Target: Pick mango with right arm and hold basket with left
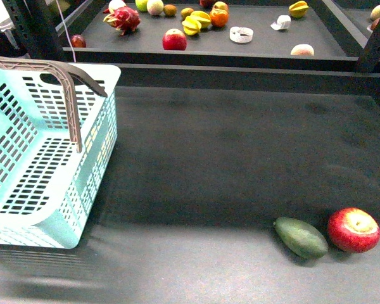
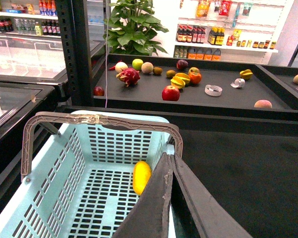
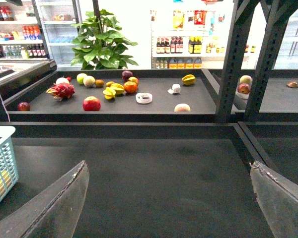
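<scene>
Left gripper (image 2: 171, 159): jaws pressed together on the right rim of the basket (image 2: 89, 148), holding it; the mango (image 2: 141, 177) lies on the basket floor, just beyond and below the fingertips.
Right gripper (image 3: 169, 198): spread wide, nothing between its fingers (image 3: 59, 203); raised clear above the dark table (image 3: 154, 168), pointing level toward the far shelf.
Step in hand: judged near complete, with the mango in the basket and the left hold in place.
Next move: little remains; likely keep the hold steady and park the right arm.
Bystanders: green fruit (image 1: 301, 237) and red apple (image 1: 353, 229) lie touching on the table, well apart from the basket.
Far shelf: assorted fruit, untouched.
</scene>
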